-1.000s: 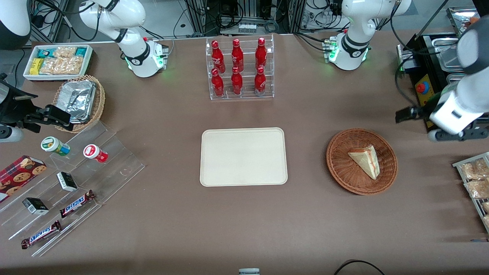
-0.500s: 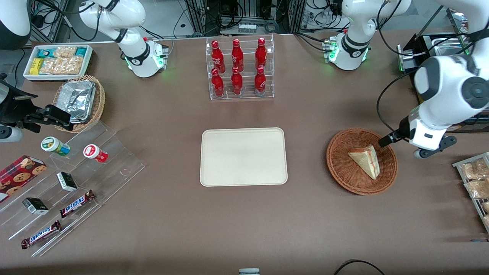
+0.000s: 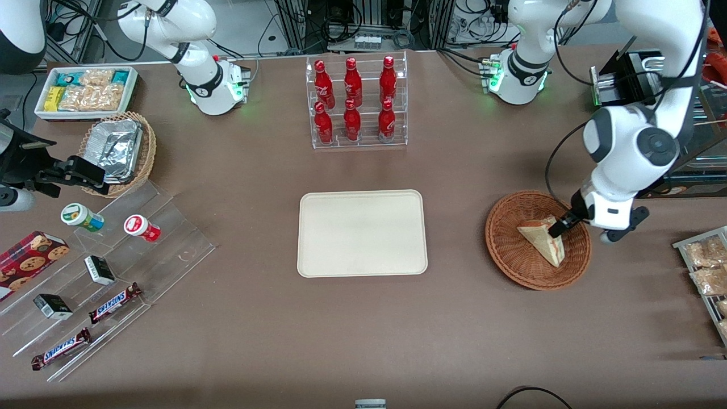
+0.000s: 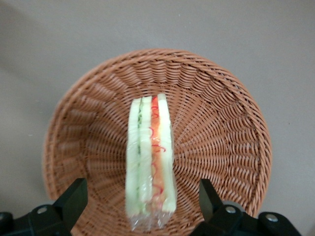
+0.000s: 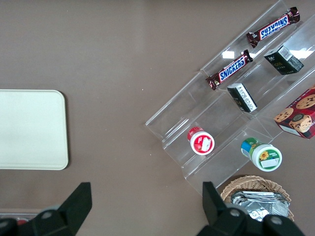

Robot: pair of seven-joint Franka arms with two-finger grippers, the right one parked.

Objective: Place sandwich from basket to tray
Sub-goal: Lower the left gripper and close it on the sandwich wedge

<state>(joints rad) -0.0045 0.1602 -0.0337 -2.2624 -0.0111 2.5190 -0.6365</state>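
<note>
Wicker basket (image 4: 157, 142) holds the sandwich (image 4: 150, 160), standing on edge. Gripper (image 4: 142, 196) hovers above it, jaws spread wide, one finger (image 4: 74, 196) on each flat bread face; wedge's long axis runs between them. Tray (image 3: 362, 233) lies toward the parked arm.

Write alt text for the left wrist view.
A wrapped triangular sandwich stands on edge in the middle of a round brown wicker basket, its green and red-orange filling facing the camera. The open gripper hovers above it, one dark finger on each side, not touching. Plain brown table surrounds the basket.
</note>
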